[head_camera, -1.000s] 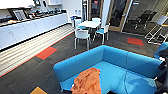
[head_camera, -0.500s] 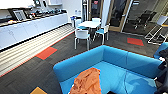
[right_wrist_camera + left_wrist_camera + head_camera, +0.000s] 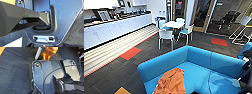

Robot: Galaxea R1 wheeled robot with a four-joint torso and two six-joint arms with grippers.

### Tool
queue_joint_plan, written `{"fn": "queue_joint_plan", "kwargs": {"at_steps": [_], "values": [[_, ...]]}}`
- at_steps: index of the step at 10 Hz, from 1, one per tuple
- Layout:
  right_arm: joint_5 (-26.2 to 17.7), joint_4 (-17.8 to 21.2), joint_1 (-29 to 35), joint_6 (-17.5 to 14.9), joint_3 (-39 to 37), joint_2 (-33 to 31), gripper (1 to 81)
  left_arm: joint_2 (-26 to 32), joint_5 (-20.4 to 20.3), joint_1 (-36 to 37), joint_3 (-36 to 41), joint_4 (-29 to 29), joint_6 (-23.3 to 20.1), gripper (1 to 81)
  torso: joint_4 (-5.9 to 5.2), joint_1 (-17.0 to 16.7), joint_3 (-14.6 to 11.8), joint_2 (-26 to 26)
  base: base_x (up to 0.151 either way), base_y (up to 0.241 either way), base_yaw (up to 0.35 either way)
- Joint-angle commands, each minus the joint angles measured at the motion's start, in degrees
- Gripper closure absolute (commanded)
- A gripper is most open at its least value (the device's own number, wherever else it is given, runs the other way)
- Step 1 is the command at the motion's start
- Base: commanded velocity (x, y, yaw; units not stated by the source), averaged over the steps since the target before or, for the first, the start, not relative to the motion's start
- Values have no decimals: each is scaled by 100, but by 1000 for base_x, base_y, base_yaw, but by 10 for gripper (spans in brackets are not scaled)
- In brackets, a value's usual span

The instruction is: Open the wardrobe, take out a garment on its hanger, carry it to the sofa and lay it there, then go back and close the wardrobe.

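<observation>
Lying unmoved, orange garment (image 3: 170, 81) on blue sofa (image 3: 196, 58), view unchanged

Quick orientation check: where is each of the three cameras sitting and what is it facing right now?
Head view: high on the robot, looking forward and down at the blue sofa with the orange garment on its seat.
Left wrist view: on the left wrist, facing dark carpet; the robot's dark plate shows.
Right wrist view: on the right wrist, facing carpet; plate and jointed bar show.
Shared: the garment appears in head and left wrist views.
</observation>
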State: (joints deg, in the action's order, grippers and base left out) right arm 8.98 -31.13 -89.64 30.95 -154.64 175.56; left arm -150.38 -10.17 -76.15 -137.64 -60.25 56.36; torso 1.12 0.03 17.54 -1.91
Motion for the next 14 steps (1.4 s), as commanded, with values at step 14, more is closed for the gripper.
{"fn": "queue_joint_plan", "kwargs": {"at_steps": [14], "values": [[-389, -15, 81, -19, -57, 79, 10, -1750, -390, -730, -1846, -277, -178, 10, 0, -3, -13, -11, -23, 0, 0]]}}
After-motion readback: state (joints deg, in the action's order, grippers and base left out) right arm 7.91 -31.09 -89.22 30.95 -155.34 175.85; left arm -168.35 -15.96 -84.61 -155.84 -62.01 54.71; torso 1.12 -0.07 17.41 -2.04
